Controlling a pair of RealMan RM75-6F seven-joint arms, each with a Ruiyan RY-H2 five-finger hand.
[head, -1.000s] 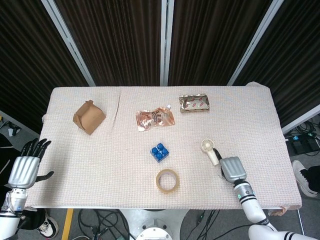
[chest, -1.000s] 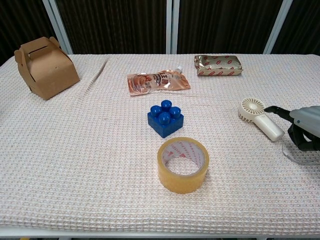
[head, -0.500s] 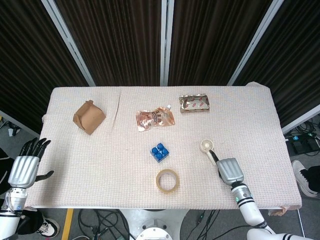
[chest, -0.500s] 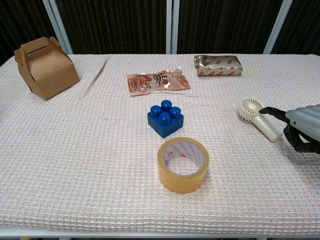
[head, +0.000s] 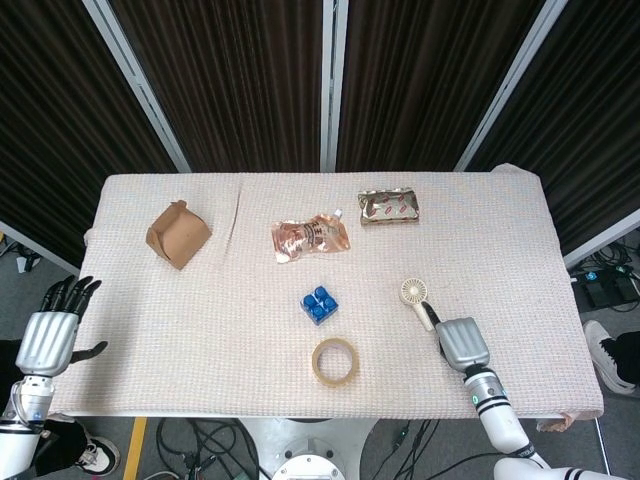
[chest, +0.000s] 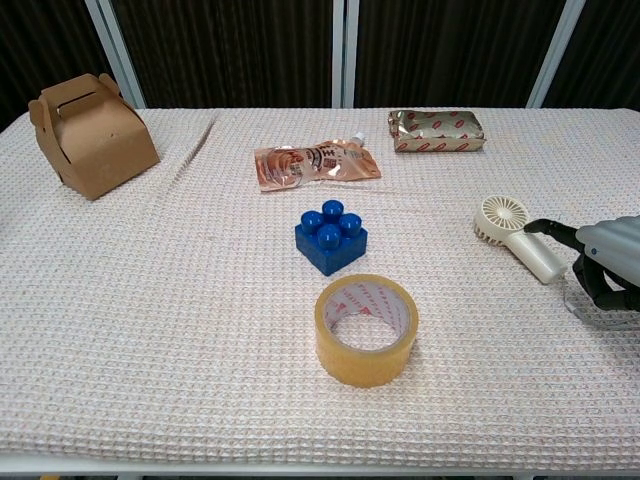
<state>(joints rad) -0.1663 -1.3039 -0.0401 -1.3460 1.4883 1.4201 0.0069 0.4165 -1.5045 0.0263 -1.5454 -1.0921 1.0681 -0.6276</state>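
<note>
Handheld fan (head: 419, 301) lies right of the desk's (head: 200, 330) centre, just beside the right hand (head: 461, 343), whose curled fingers hold nothing. Left hand (head: 49, 338) hangs off the left edge, fingers spread.

A lab-like test room: cloth-covered table (head: 200, 330), black curtains (head: 240, 80), loose floor cables (head: 200, 440).

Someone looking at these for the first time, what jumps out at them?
Probably the blue brick mid-table, with the tape roll just in front of it. Next, the right robot hand at the table's right side, right by the handle of a small white fan. A brown box sits far left.
</note>
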